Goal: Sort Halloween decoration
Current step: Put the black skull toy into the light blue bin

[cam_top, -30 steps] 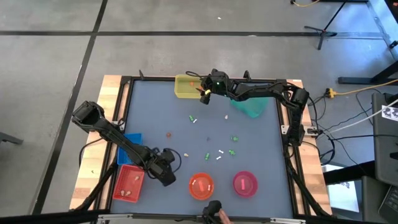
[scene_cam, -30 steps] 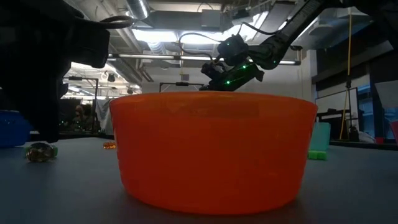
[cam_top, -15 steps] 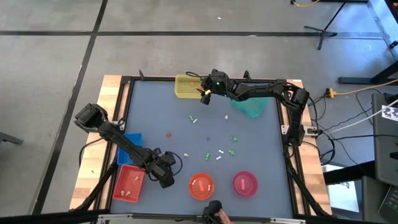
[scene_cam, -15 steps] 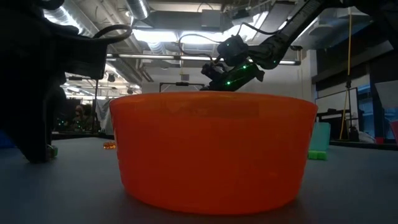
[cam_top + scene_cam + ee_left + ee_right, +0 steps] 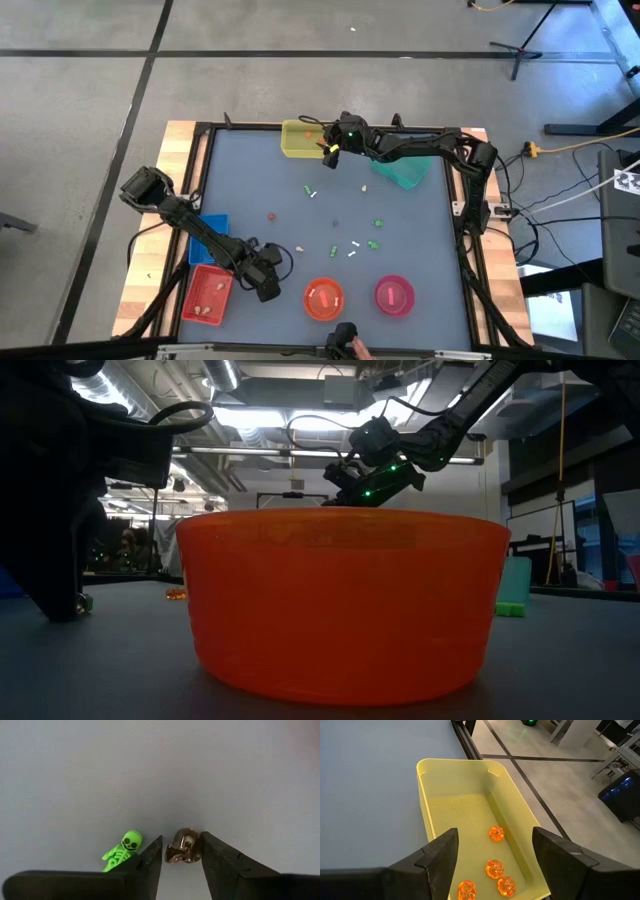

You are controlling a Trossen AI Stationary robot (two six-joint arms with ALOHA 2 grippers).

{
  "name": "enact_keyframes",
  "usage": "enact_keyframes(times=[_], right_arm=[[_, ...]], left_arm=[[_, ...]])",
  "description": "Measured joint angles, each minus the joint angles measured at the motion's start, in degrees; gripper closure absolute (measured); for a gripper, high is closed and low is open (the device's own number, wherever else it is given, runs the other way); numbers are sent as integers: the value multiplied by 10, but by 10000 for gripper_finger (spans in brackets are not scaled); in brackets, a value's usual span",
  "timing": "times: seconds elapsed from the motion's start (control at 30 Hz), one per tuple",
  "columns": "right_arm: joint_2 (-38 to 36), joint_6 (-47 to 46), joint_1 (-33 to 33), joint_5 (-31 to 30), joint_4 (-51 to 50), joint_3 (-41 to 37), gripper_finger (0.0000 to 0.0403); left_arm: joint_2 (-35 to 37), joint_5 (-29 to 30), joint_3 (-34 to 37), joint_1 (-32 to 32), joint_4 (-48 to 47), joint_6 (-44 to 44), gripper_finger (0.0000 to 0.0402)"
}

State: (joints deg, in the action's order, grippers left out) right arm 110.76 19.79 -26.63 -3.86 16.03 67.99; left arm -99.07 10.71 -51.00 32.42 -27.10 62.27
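Note:
My left gripper [image 5: 181,851] is low over the table near the red tray [image 5: 208,295]. It is open, with one finger on each side of a small beige-brown skull trinket [image 5: 184,846]. A green skeleton trinket [image 5: 124,852] lies just outside one finger. My right gripper [image 5: 495,845] hangs open and empty above the yellow tray [image 5: 470,815] at the table's far edge [image 5: 328,150]. Several orange pumpkin trinkets [image 5: 495,833] lie in that tray. More green, white and orange trinkets [image 5: 353,247] are scattered on the table's middle. My left gripper comes at the skull trinket from above with its fingers pointing down. One fingertip [image 5: 207,847] stands right against the skull's side [image 5: 197,845]; whether it touches, I cannot tell. The skull rests on the table.
An orange bowl [image 5: 324,298] and a pink bowl [image 5: 394,294] stand at the near edge. A blue tray [image 5: 213,228] sits on the left and a teal bin [image 5: 403,172] at the far right. A dark frame [image 5: 455,210] rims the table.
My left gripper has come down to the table over the beige skull, which showed beside it in the low view a second ago and is now hidden behind the fingers. My right arm has kept still.

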Motion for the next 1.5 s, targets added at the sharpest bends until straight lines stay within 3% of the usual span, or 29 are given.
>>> enact_keyframes(times=[0.3, 0.7, 0.9, 1.13, 1.3, 1.5], right_arm=[[0, 0, 0, 0, 0, 0, 150], [0, -1, 0, 0, 1, 0, 150], [-33, -45, 0, 34, 0, -1, 150], [-119, -123, 0, 102, -54, -1, 150], [-195, -188, 0, 147, -135, 0, 150], [-263, -296, 0, 172, -237, 0, 150]], left_arm=[[0, -1, 0, -1, 1, 1, 319], [-5, -12, -32, -9, -7, 1, 322], [-5, -8, -54, -34, -7, -16, 322], [-4, 30, -91, -96, -6, -124, 322], [-3, 95, -120, -156, 0, -249, 322], [-3, 180, -134, -219, 88, -411, 322]])
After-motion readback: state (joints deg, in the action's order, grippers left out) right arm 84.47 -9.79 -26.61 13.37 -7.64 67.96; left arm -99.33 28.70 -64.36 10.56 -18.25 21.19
